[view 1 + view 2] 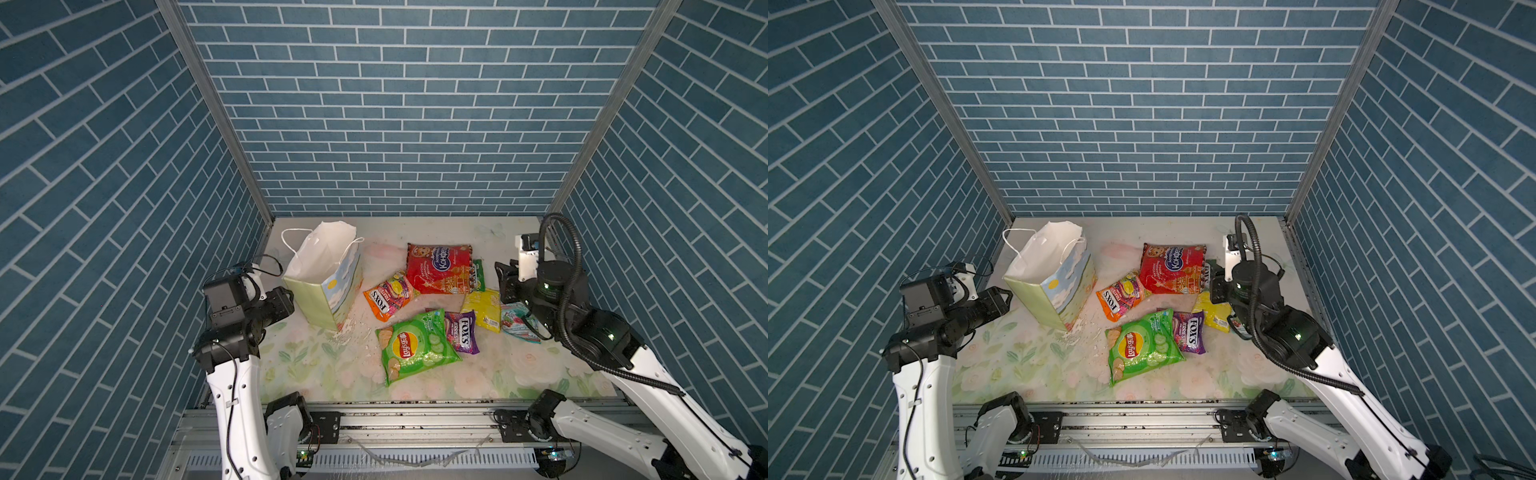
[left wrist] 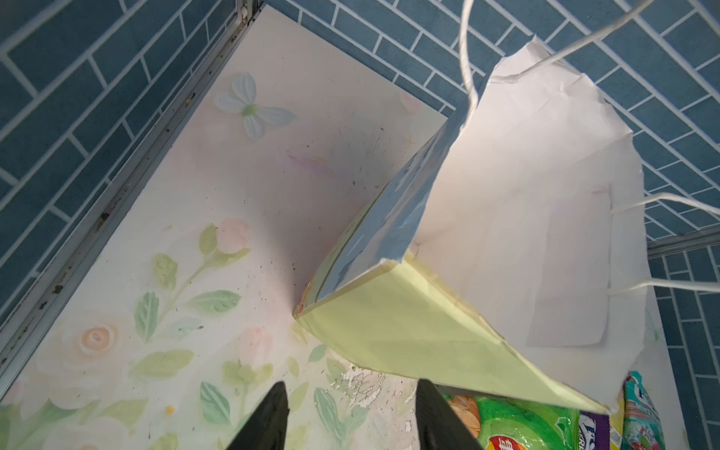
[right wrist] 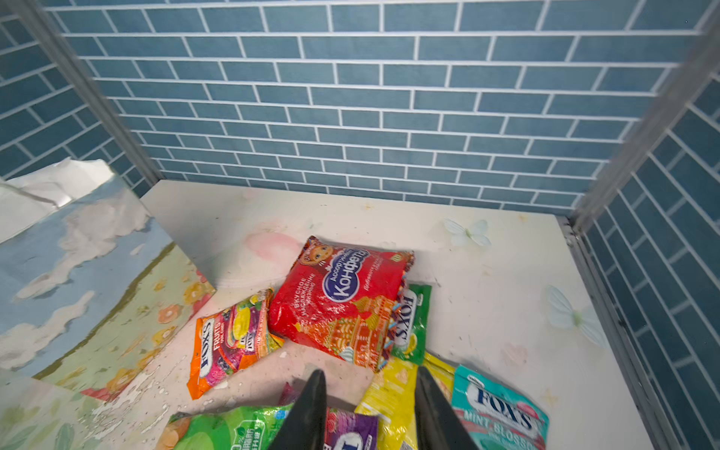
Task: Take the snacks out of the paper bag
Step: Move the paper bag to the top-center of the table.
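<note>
Standing pale-green paper bag (image 1: 312, 302), crumpled rim, snacks (image 1: 415, 347) beside; left end effector (image 2: 351, 383) released, right end effector (image 3: 371, 371) released

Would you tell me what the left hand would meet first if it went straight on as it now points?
Probably the paper bag: its pale green side stands ahead of the open left hand in the wrist view, with nothing between. How near is hard to judge.

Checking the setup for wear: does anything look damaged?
Yes. The floral table covering is flaking, white chips scattered, beside the near corner of the paper bag. The bag's top rim is crumpled and jagged.
</note>
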You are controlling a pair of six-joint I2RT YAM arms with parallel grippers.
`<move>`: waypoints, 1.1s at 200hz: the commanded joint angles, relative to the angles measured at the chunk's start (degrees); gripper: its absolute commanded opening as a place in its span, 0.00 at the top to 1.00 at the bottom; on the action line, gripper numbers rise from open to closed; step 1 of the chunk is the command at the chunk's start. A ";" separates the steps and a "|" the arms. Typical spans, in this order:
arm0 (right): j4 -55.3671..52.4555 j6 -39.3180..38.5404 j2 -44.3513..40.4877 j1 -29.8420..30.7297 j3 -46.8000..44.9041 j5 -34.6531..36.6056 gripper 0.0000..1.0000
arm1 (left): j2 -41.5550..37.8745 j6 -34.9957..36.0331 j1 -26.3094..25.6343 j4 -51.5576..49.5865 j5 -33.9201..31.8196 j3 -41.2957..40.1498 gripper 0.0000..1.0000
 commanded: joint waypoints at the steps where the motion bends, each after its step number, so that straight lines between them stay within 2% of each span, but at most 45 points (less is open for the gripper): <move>1: -3.36 4.08 -2.79 -0.38 -0.32 6.37 0.61 | -0.65 -0.51 -0.34 -6.39 -3.15 1.92 0.47; 31: -3.44 0.75 -0.93 -0.47 1.35 6.39 0.61 | 1.06 0.67 -0.47 -14.90 -2.12 2.30 0.48; 45: -3.14 -0.43 0.87 -0.59 2.10 6.23 0.60 | -0.70 -0.62 -1.52 -14.74 0.49 -0.52 0.48; 75: -1.96 -0.71 2.79 -2.13 0.43 7.06 0.57 | -9.22 -5.30 -1.83 -2.56 6.70 -10.60 0.47; 93: -1.64 -0.46 2.49 -4.75 -1.42 5.43 0.55 | -15.02 -8.44 -1.83 6.59 6.13 -13.72 0.45; 109: -2.37 0.73 2.01 -7.80 -3.11 3.78 0.54 | -15.58 -13.30 -1.84 12.65 2.75 -13.96 0.44; 145: -2.04 3.84 -0.19 -15.98 -7.05 -3.90 0.54 | -9.60 -16.35 -2.62 22.31 -1.00 -17.77 0.44; 151: -2.06 4.04 -0.09 -17.37 -7.48 -5.56 0.54 | -6.66 -16.18 -3.49 23.83 -2.05 -18.91 0.44; 167: -2.19 4.08 0.53 -20.59 -7.59 -9.67 0.54 | -0.62 -14.26 -8.13 25.78 -9.62 -22.25 0.44; 190: -2.74 3.38 2.13 -23.60 -6.45 -12.99 0.54 | 9.91 -10.27 -13.45 29.41 -17.66 -22.82 0.44; 220: -3.41 3.59 4.30 -26.30 -4.81 -14.34 0.54 | 20.13 -8.26 -13.85 35.77 -18.43 -22.48 0.45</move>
